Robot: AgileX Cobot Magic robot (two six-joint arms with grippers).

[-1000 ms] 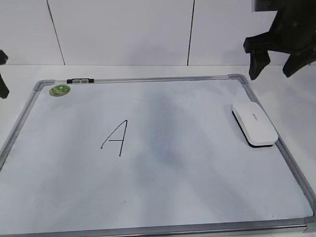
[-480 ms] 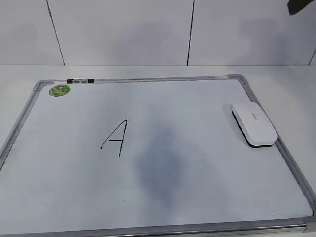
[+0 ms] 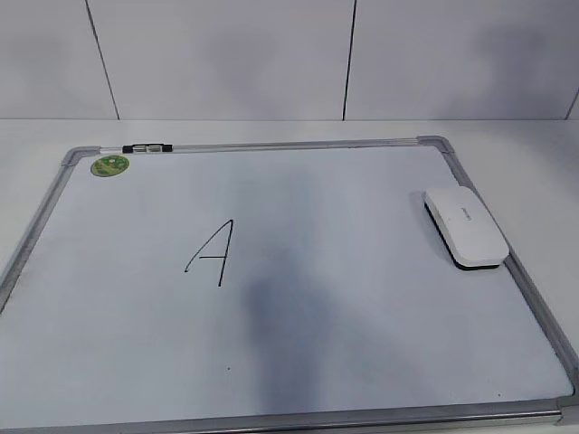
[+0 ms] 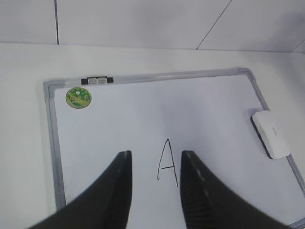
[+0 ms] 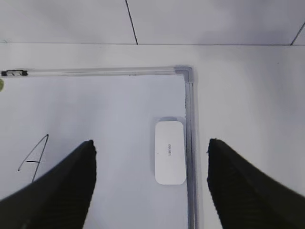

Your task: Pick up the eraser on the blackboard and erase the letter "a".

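The eraser [image 5: 170, 152] lies flat on the board [image 3: 362, 362] hard against its right frame edge, long axis along that edge, right under the wide-open right gripper [image 5: 151, 186], so that arm's way nearer than the narrower-gapped left gripper [image 4: 155, 183].

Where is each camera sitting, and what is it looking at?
Exterior view: sits in front of the table, looking down at a slant over the blackboard, capital A and eraser; no robot part shows.
Left wrist view: rides on the left arm above the board, looking down; the left gripper shows, jaws open around the A.
Right wrist view: rides on the right arm, looking down at the eraser by the board's right frame; the right gripper shows, jaws wide open.
All three share the eraser and the A.
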